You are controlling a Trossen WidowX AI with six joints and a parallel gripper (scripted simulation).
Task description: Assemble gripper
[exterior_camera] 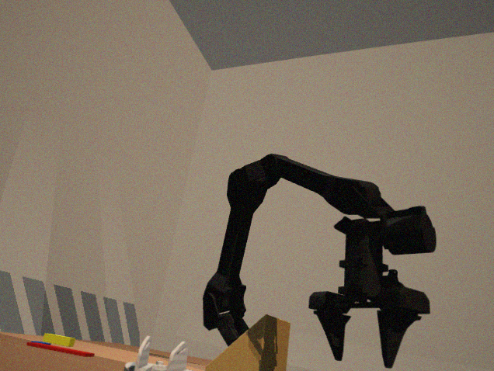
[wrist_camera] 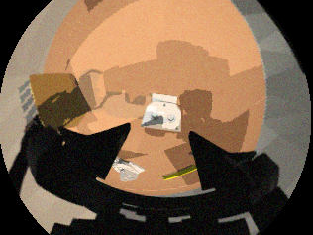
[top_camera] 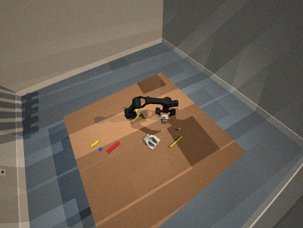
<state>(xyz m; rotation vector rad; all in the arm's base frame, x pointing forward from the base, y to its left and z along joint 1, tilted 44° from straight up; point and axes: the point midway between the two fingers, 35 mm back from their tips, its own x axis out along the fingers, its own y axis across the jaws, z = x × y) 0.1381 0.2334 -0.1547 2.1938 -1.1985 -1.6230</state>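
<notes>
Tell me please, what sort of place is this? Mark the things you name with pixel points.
Probably a plain indoor room for robot manipulation: a black arm (top_camera: 153,100) (exterior_camera: 235,239) over a wooden surface (top_camera: 136,176), bare walls (top_camera: 80,36) (exterior_camera: 319,119), and small coloured blocks such as the red bar (top_camera: 113,147) (exterior_camera: 60,348).

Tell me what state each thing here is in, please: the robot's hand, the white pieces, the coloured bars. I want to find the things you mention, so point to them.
hand (top_camera: 165,112) (exterior_camera: 363,363) (wrist_camera: 160,129): open, raised, nothing between its fingers
white plate (top_camera: 165,118) (wrist_camera: 162,112): on the table, unheld
larger white assembly (top_camera: 156,139): on the table, two prongs standing up
red bar (top_camera: 113,147) (exterior_camera: 60,349): lying flat
short yellow bar (top_camera: 94,143) (exterior_camera: 58,339): lying down
</notes>
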